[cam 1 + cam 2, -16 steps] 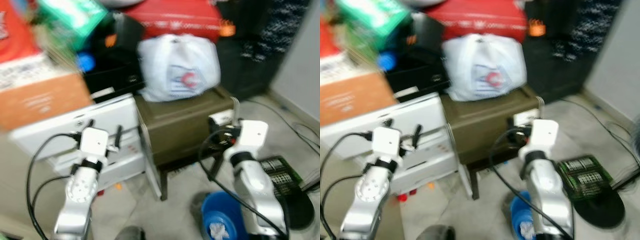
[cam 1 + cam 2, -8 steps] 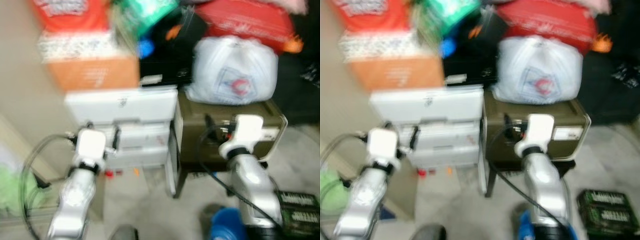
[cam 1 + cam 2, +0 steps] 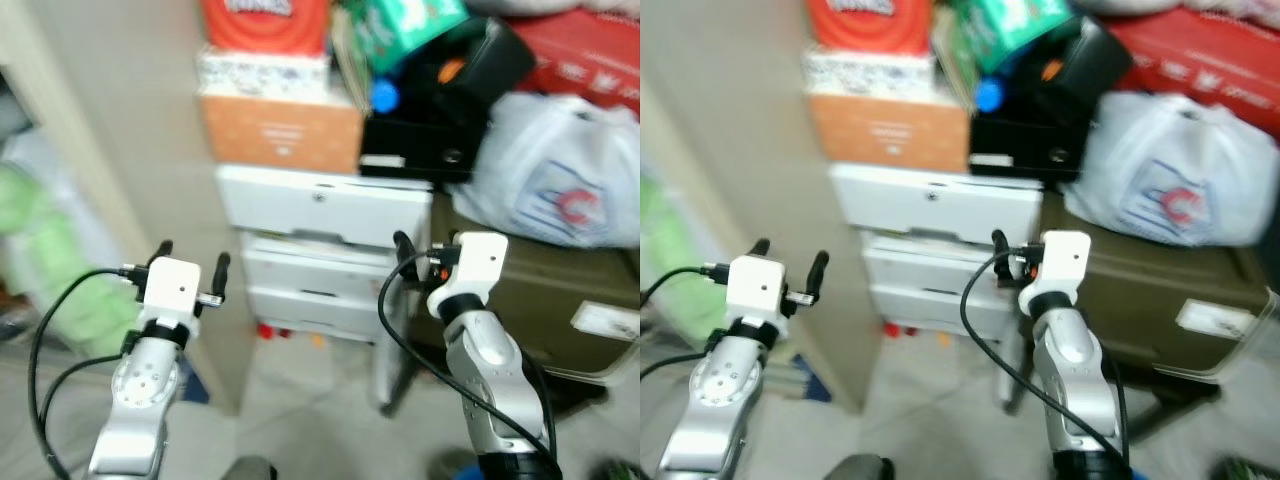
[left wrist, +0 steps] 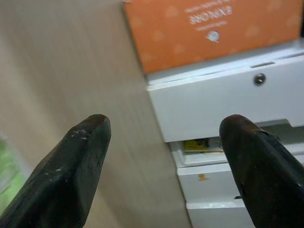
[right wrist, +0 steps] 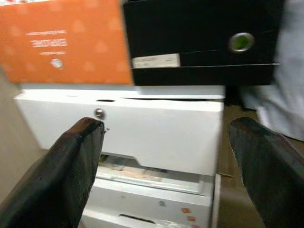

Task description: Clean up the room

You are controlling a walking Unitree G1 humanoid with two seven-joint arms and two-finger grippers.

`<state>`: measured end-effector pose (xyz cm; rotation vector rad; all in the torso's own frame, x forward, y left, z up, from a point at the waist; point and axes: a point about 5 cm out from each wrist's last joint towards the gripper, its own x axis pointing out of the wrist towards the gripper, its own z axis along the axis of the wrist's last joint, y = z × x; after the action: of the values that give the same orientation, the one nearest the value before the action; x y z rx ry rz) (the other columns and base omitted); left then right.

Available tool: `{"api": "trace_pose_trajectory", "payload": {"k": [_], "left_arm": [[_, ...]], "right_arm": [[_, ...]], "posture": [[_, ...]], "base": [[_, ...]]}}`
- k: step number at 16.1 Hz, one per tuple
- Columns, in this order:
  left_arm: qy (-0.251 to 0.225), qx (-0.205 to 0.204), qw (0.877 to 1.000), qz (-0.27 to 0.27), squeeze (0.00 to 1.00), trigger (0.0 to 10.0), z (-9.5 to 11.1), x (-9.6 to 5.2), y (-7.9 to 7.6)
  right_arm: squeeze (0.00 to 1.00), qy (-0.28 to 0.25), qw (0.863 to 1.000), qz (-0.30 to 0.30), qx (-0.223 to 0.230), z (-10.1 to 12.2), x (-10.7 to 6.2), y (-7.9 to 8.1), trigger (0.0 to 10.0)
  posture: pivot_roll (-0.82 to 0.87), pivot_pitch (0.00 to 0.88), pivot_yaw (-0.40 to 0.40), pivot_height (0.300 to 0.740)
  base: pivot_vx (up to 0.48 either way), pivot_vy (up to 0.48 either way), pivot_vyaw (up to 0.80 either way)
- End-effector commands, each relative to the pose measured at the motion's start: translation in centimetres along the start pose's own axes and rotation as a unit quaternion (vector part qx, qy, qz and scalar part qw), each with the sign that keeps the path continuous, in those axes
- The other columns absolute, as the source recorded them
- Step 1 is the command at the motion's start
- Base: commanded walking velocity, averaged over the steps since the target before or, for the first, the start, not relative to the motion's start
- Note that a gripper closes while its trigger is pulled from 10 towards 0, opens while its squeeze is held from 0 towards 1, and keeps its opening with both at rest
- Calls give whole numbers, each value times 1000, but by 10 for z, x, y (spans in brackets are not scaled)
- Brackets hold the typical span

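I see my left claw (image 3: pixel 191 264) and right claw (image 5: pixel 171 156) spread apart, empty, facing the white drawer unit (image 3: pixel 330 255).

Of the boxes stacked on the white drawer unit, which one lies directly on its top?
The orange box. It rests directly on the white drawer unit; the patterned white box and red box sit higher.
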<state>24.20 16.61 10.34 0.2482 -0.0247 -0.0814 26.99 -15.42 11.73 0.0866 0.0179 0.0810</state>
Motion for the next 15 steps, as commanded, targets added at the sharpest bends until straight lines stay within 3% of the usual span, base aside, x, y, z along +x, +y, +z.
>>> {"api": "trace_pose_trajectory", "payload": {"k": [1, 15], "left_arm": [[-4, 6, 1000, 1, 0, 10000, 2, 1, 0], [-2, 6, 1000, 23, 0, 10000, 6, 2, 3]], "right_arm": [[0, -5, 1000, -2, 0, 3, 3, -1, 10000], [0, -2, 1000, 5, -1, 2, 5, 2, 10000]], "posture": [[0, 0, -20, 740], [18, 0, -25, 740]], "base": [[0, 0, 800], [0, 0, 800]]}}
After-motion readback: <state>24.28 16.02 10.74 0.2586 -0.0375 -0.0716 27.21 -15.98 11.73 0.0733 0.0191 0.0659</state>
